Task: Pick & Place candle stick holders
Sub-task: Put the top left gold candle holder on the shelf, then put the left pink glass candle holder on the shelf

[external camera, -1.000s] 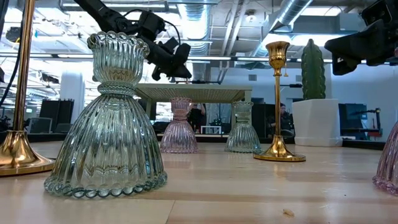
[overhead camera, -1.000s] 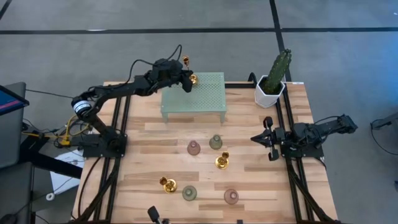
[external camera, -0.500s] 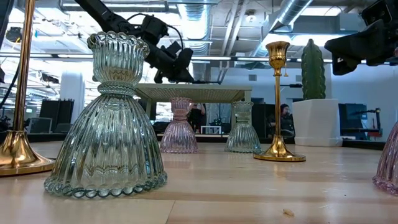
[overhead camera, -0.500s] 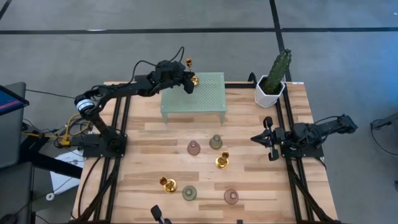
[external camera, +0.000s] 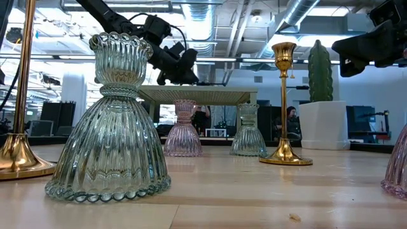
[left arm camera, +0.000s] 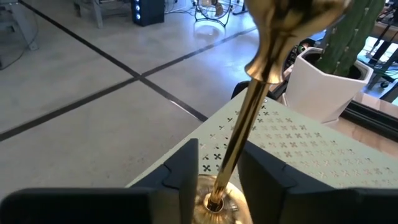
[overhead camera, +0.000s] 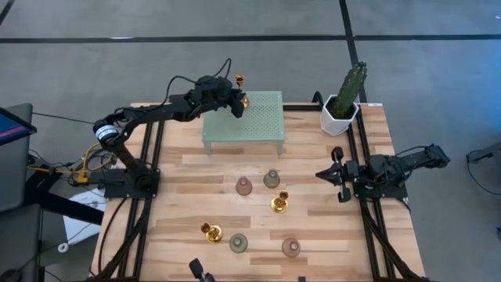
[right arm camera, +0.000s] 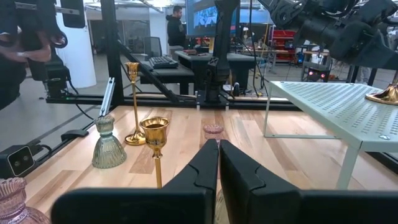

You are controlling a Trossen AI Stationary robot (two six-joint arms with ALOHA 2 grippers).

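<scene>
A gold candle stick holder [overhead camera: 242, 92] stands upright by its round base [left arm camera: 214, 206] on the far middle part of the mint green perforated stand [overhead camera: 250, 125]. My left gripper [overhead camera: 235, 102] is low over that part, its fingers apart on either side of the thin stem [left arm camera: 239, 127], with stand surface showing between them and the stem. Whether they touch the base, I cannot tell. Several other holders stand on the table in front: pink [overhead camera: 243, 186], green [overhead camera: 272, 178], gold [overhead camera: 279, 204], gold [overhead camera: 211, 232], green [overhead camera: 238, 243], pink [overhead camera: 290, 247]. My right gripper [overhead camera: 321, 174] waits shut at the table's right edge.
A cactus in a white pot [overhead camera: 343, 106] stands at the far right corner, beside the stand. The near green holder [external camera: 109, 127] fills the low view's left. Bare wood lies between the stand and the holders, and at the table's left.
My left gripper has shifted a little toward the table's right over the stand's far middle part, the gold holder going with it, then kept still. The holder stays upright.
</scene>
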